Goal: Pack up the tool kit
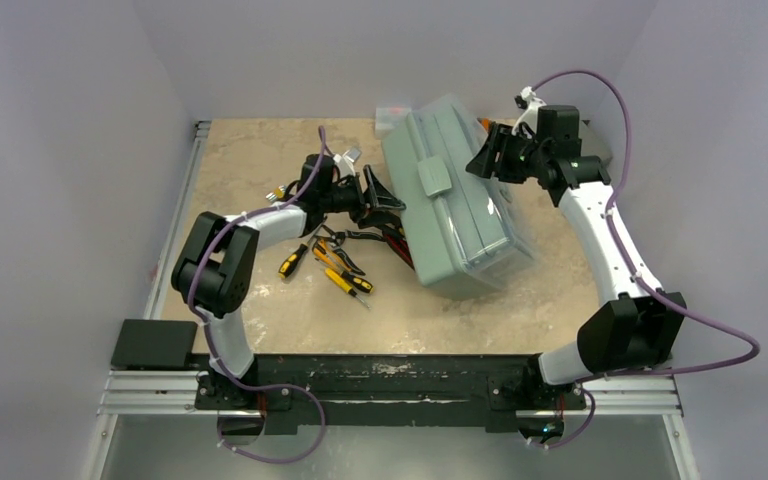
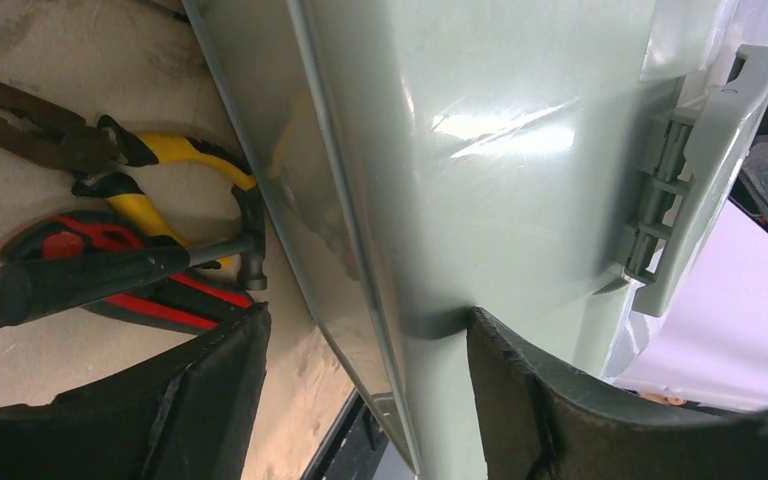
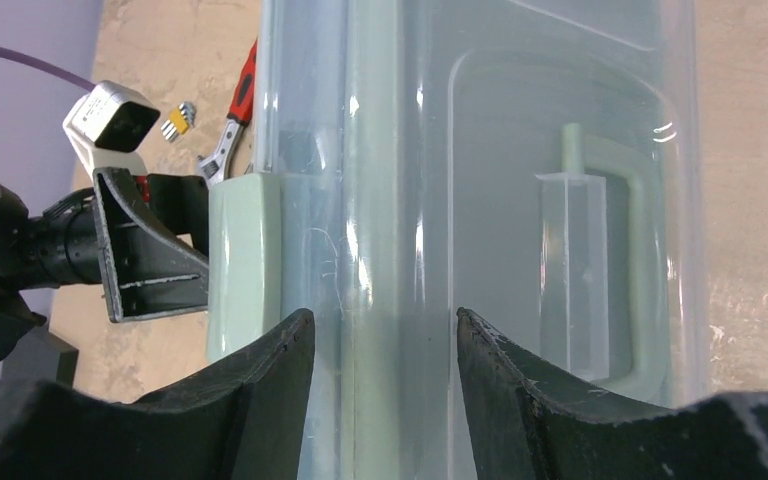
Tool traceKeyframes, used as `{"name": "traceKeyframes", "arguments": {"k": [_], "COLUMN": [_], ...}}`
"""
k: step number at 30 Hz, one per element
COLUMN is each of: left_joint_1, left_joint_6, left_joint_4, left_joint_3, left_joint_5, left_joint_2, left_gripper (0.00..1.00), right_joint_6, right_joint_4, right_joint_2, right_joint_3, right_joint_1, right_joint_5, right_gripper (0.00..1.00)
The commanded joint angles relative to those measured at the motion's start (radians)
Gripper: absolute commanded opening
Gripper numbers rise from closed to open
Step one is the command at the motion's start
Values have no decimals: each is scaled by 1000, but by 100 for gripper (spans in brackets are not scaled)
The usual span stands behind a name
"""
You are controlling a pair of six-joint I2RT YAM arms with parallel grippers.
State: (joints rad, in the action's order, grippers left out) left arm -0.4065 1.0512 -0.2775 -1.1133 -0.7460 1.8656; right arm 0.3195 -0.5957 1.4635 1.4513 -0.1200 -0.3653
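The toolbox [image 1: 460,210] sits right of centre on the worktop [image 1: 260,310], its long axis slanting from far left to near right. The left gripper [image 1: 380,194] and right gripper [image 1: 487,160] straddle opposite long edges, probably to steady or open it; whether either is pinching I cannot tell. Screwdrivers [image 1: 345,280] and pliers [image 2: 150,170] lie loose to its left, not yet packed.

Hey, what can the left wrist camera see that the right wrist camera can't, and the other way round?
Only left wrist: yellow-handled pliers and a black-handled tool lying beside the green toolbox. Only right wrist: the green carry handle and the left arm's fingers. Both: that toolbox, its clear lid and a latch on it.
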Motion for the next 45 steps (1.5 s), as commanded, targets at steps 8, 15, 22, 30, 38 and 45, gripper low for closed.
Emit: {"name": "traceKeyframes", "arguments": {"k": [8,15,22,30,38,45], "left_joint_1": [-21,-5,11,84,120,84], "left_joint_6": [-103,-69,-64,-31,-103,-154], "left_joint_4": [105,68,36,-51,50,182], "left_joint_3": [20,51,67,187,226,185], "left_joint_5": [109,141,127,126,152,208], "left_joint_2": [50,49,72,10,-186,-362], "left_gripper": [65,63,63,58,66,100], "right_joint_6": [6,42,68,67,39,53], "right_joint_4": [-55,-16,-27,-118,-179,-28], "right_joint_2": [-40,-83,-116,-125,-136,-105], "right_joint_3": [-43,-107,-52,152,115,-74], "right_joint_1": [-96,-186,-193,-177,-45,114], "right_joint_5": [-108,-104,-54,55,237,-27], "right_gripper": [51,51,83,90,99,97]}}
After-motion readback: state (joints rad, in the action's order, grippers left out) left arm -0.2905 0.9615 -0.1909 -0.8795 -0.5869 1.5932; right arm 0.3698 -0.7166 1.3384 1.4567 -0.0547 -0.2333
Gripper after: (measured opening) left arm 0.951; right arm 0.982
